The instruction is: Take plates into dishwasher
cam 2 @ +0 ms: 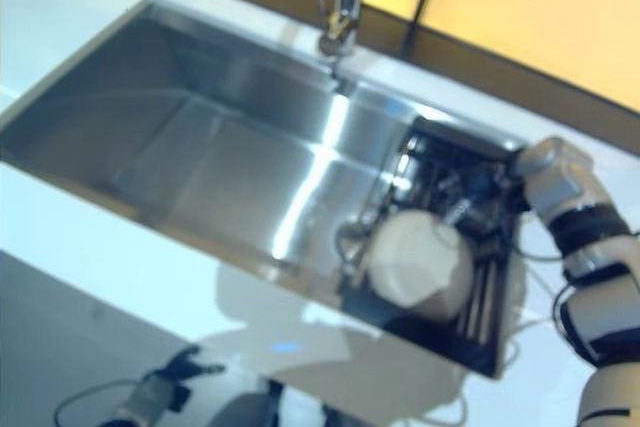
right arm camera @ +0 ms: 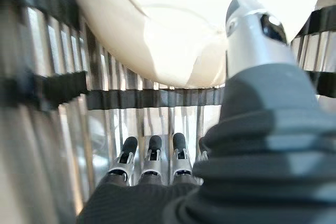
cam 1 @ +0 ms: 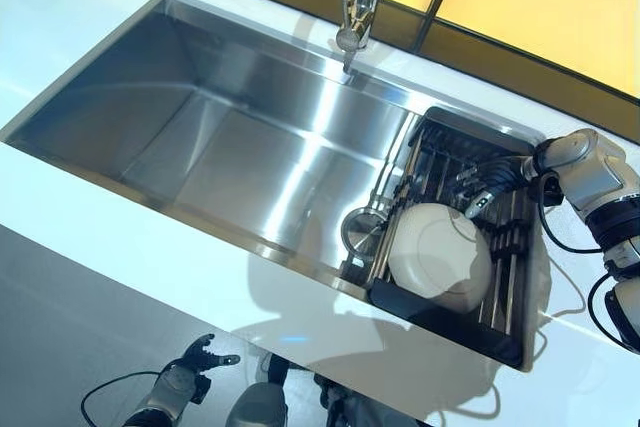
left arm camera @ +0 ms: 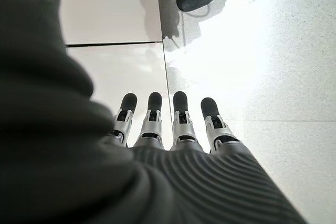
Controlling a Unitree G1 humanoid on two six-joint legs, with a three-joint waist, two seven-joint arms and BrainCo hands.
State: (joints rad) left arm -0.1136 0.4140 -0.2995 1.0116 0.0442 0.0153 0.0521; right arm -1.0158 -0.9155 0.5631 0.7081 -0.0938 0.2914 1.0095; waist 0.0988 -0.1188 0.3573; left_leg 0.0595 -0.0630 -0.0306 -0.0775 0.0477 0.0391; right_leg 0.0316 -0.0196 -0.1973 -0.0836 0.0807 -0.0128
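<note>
A white plate (cam 1: 440, 257) lies tilted on a black slatted drying rack (cam 1: 505, 332) set over the sink's right end. My right hand (cam 1: 487, 190) reaches in from the right just behind the plate's far edge. In the right wrist view its fingers (right arm camera: 152, 153) lie straight above the rack's slats and its thumb (right arm camera: 252, 30) stands in front of the plate (right arm camera: 173, 24), not closed on it. My left hand (cam 1: 190, 362) hangs low below the counter's front edge, open, its fingers (left arm camera: 181, 119) pointing at the floor.
The steel sink basin (cam 1: 230, 137) takes up the left and middle, with a tap (cam 1: 355, 17) at its back edge. A round metal strainer (cam 1: 362, 227) sits beside the rack. White counter (cam 1: 100, 217) surrounds the sink.
</note>
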